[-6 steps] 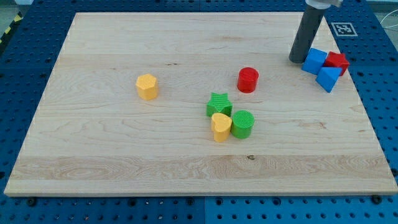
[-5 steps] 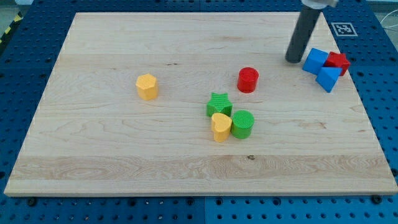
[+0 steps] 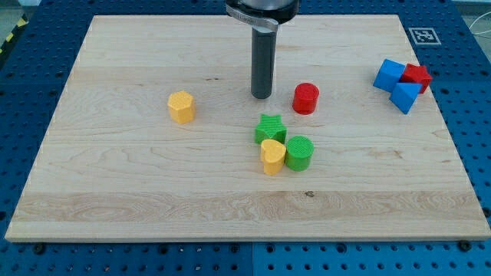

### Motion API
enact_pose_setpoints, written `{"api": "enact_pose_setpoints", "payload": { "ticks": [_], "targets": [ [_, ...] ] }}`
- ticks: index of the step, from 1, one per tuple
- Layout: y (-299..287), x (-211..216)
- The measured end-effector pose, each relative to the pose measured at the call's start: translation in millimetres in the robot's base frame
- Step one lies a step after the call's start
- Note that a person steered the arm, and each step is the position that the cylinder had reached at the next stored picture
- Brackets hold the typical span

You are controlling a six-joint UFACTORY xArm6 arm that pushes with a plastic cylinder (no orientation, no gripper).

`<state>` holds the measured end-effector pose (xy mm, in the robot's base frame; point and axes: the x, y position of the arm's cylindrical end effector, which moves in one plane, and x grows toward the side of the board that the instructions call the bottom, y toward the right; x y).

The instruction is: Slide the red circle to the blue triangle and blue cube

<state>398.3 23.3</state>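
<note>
The red circle (image 3: 305, 98) stands upright on the wooden board, right of centre. My tip (image 3: 261, 96) rests on the board just to the circle's left, a small gap apart. The blue cube (image 3: 388, 74) and the blue triangle (image 3: 403, 96) sit close together near the board's right edge, far to the right of the red circle.
A red block (image 3: 416, 77) touches the two blue blocks on their right side. A green star (image 3: 270, 128), a yellow heart-shaped block (image 3: 271, 156) and a green cylinder (image 3: 299, 152) cluster below the red circle. A yellow hexagon (image 3: 181, 106) sits at the left.
My tip has moved from beside the blue cube at the upper right leftward across the board to the left side of the red circle. No block has moved.
</note>
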Motion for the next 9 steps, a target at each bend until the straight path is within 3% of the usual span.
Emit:
{"api": "enact_pose_setpoints", "payload": {
  "ticks": [2,5,8,9],
  "targets": [
    [41,3],
    [38,35],
    [134,20],
    [127,22]
  ]
}}
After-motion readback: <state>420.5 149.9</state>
